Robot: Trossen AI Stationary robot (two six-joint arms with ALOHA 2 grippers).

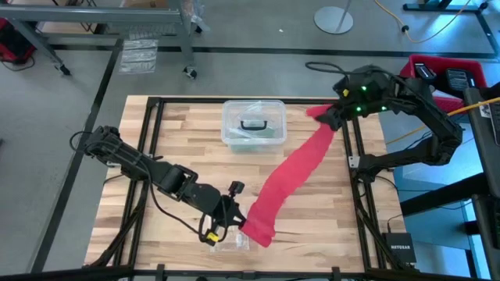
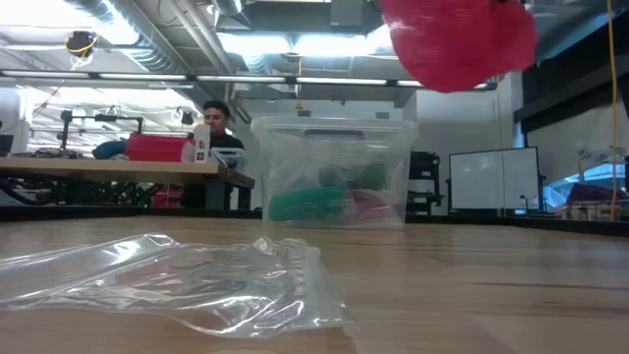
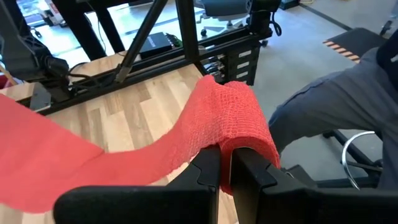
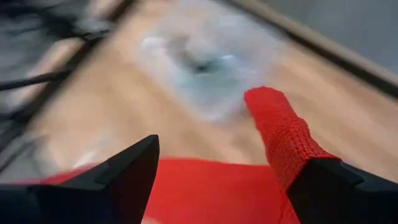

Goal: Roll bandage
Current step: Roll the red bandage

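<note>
Start on the left, where your left gripper (image 1: 238,221) sits high near the front edge of the table (image 1: 180,140), its two fingers squeezed tight on one end of the bandage (image 1: 293,176). In the left wrist view you can see the red cloth folded over and pinched between them. Right under that gripper lies a small clear plastic bag (image 1: 226,238), flat and crinkly. From there the bandage runs as one long red band up across the table, lifted off the wood, past the clear plastic box with a black handle (image 1: 252,123) in the middle, to your right gripper (image 1: 326,117) near the back right corner. That gripper holds the other end, though its fingers look set apart in the right wrist view, with the cloth caught on one finger — so the hold there may be weak. That could be your trouble: if you pull or roll too hard, the far end may slip free and flop down. The band could also twist and roll up crooked, or sweep the bag along. The table top is pale wood planks in a black frame. Beyond it is a workshop with benches, and a person (image 2: 218,123) sits far behind the box.
</note>
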